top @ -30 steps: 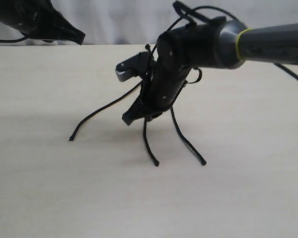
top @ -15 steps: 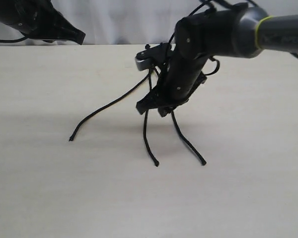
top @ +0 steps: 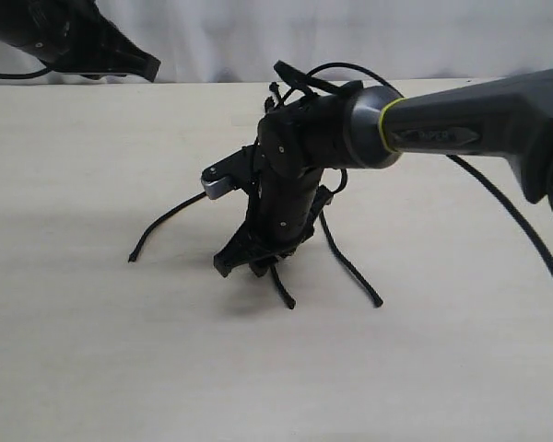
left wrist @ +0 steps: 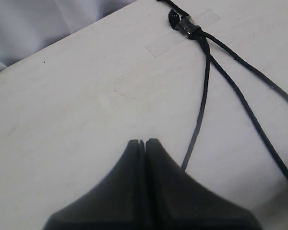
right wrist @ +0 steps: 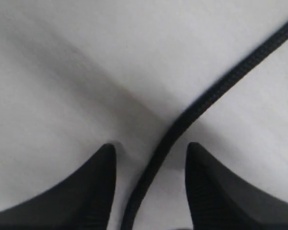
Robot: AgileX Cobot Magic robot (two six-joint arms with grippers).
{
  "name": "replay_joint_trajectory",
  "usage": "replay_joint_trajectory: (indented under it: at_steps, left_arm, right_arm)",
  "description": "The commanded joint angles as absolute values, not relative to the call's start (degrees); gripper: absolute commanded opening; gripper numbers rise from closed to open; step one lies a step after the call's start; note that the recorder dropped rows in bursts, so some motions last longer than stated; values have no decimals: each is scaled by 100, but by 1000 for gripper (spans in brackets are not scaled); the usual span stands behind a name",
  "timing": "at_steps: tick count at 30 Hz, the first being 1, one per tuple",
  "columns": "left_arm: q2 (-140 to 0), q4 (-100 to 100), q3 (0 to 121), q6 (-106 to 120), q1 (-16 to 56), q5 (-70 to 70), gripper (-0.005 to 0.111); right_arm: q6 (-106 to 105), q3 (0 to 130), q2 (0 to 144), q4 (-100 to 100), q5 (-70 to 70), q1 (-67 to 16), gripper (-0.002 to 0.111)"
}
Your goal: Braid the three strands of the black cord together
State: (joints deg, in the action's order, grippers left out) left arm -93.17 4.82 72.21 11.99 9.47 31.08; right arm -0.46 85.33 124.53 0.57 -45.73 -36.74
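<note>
Pale wood-grain table (top: 83,368). My right gripper (right wrist: 150,153) spread, straddling one strand (right wrist: 221,84), ungripped; left gripper (left wrist: 145,143) closed, empty.

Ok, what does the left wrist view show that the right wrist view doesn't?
Only the left wrist view: the knotted head under clear tape, the strands splitting from it, and the left fingers shut. Only the right wrist view: one strand running between the open right fingers. Both: black cord on the pale table.
</note>
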Motion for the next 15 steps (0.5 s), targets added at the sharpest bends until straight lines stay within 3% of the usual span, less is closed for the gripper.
replay_joint_trajectory:
  at_steps: [1, 5, 15]
  left_arm:
    - [-9299, 513, 7207, 1200, 970, 3095, 0]
    - [-9299, 513, 7207, 1200, 970, 3095, 0]
    - [-9299, 513, 7207, 1200, 970, 3095, 0]
  right_arm:
    - [-81, 8522, 12564, 58, -4585, -3677, 25]
    - [-249, 8522, 12546, 58, -4621, -3677, 4]
    - [-230, 8522, 11653, -879, -4674, -3247, 4]
